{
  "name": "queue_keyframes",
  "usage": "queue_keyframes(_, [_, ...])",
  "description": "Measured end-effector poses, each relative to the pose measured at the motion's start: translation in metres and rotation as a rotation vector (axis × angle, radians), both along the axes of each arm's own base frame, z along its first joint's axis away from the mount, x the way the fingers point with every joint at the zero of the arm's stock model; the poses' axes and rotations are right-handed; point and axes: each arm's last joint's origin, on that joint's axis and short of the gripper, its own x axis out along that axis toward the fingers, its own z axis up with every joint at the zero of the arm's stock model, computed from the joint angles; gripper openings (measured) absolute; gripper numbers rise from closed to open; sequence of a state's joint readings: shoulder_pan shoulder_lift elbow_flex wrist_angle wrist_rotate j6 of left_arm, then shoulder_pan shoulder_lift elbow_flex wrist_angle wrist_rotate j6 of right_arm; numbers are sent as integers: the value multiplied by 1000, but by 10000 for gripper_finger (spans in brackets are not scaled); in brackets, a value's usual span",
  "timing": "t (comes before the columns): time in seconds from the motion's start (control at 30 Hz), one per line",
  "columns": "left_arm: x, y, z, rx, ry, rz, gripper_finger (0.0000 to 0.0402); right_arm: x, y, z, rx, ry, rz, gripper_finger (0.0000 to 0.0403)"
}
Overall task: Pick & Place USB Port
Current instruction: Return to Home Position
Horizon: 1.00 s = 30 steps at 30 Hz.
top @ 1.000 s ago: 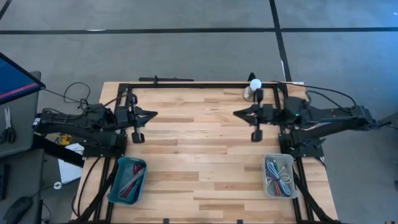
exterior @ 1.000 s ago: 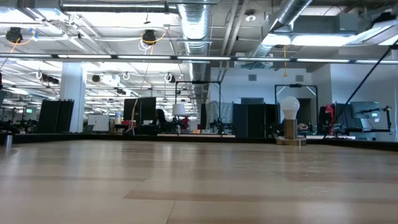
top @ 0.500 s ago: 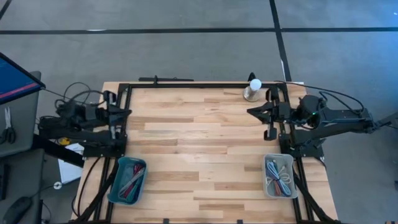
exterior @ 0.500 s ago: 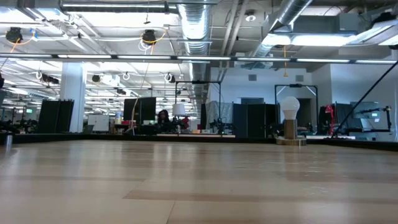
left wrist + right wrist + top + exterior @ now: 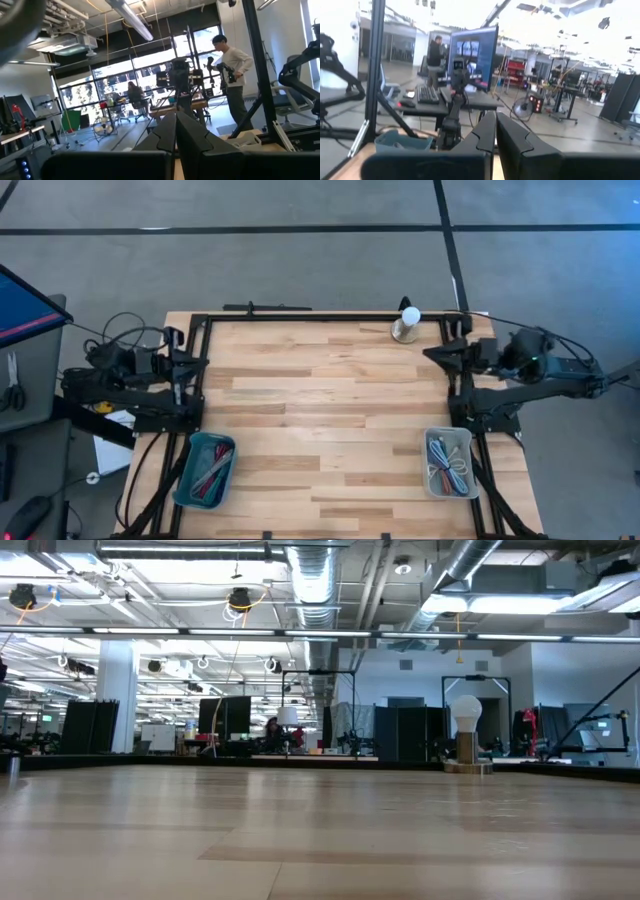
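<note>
The USB port shows in no view as a thing of its own. A blue bin (image 5: 205, 470) at the near left and a grey bin (image 5: 449, 463) at the near right each hold coloured cables. My left gripper (image 5: 203, 363) is drawn back over the table's left edge, shut and holding nothing (image 5: 175, 131). My right gripper (image 5: 428, 353) is drawn back at the right edge, also shut and holding nothing (image 5: 495, 131). Both point toward the table's middle, slightly upward. Neither shows in the low view.
A small lamp with a white bulb (image 5: 408, 323) stands at the far right of the wooden table (image 5: 320, 410), also seen in the low view as the lamp (image 5: 466, 735). A black frame (image 5: 300, 314) runs along the table's edges. People stand in the room beyond.
Both arms have pulled back from the table's middle, the left gripper toward the left edge and the right gripper toward the right edge. The left one stopped about half a second ago; the right one kept going. Both stayed shut.
</note>
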<state>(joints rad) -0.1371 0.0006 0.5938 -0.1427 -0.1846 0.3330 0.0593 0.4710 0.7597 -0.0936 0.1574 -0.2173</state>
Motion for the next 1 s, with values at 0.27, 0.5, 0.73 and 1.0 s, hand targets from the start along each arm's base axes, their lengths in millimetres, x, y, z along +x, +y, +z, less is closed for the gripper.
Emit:
queue_keyframes(0.27, [-1,0,1,-1,-6,0,12,-29,-2,0,0,-35,0,8])
queue_keyframes(0.5, [-1,0,1,-2,-6,0,12,-61,-4,-5,2,-75,2,8])
queue_keyframes(0.73, [-1,0,1,-5,-6,-2,12,-106,-4,-15,-1,-166,62,8])
queue_keyframes(1.0, [-1,0,1,-5,4,-1,12,-108,-4,-22,-13,-131,79,8])
